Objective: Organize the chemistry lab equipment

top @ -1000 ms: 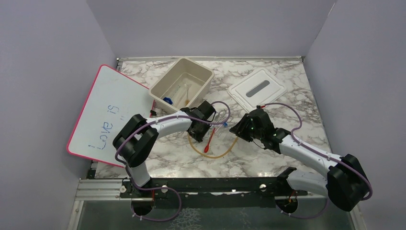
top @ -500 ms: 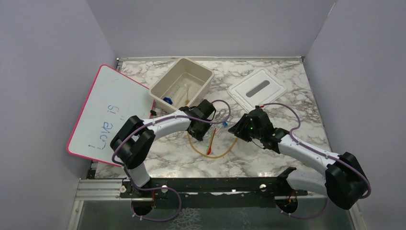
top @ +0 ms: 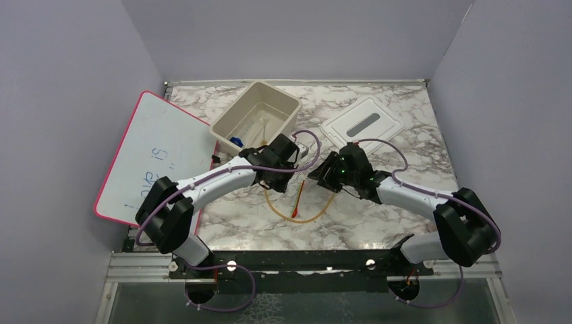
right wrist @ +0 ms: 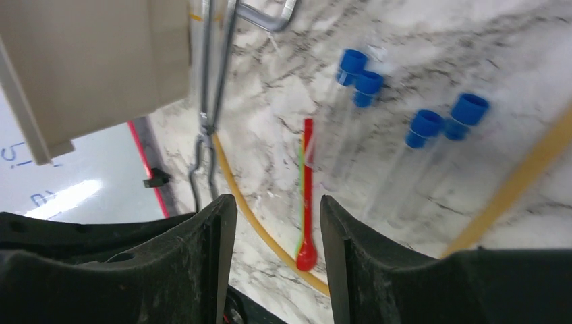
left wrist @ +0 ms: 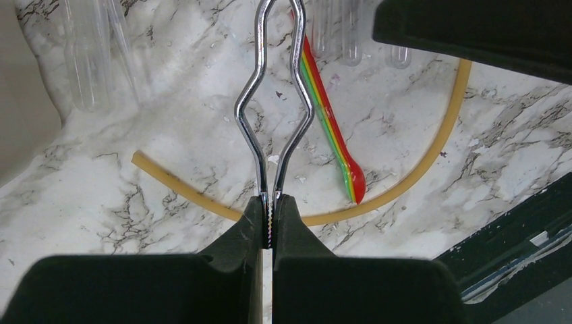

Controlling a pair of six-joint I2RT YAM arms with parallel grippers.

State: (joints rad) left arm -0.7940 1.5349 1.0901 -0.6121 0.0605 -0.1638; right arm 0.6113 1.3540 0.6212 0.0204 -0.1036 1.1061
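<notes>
My left gripper [left wrist: 272,209] is shut on the tip end of the metal tongs [left wrist: 273,101], which reach away from it above the marble. Under them lie the curved amber rubber tube [left wrist: 418,169] and the coloured plastic spoons [left wrist: 334,135]. Clear tubes [left wrist: 88,61] lie near the tub wall. My right gripper [right wrist: 278,209] is open above the spoons [right wrist: 307,196], with nothing between its fingers. Several blue-capped clear tubes [right wrist: 418,148] lie to its right. In the top view the left gripper [top: 287,158] and right gripper [top: 320,172] face each other over the amber tube [top: 303,219].
The beige tub [top: 290,102] stands just behind the left gripper with a few items inside. Its white lid [top: 362,121] lies at the back right. The pink-rimmed whiteboard [top: 158,155] hangs over the table's left edge. The black front rail [top: 303,260] runs along the near edge.
The left gripper has shut on the tongs and moved up. The right gripper has moved left toward the centre and its jaws have spread wider.
</notes>
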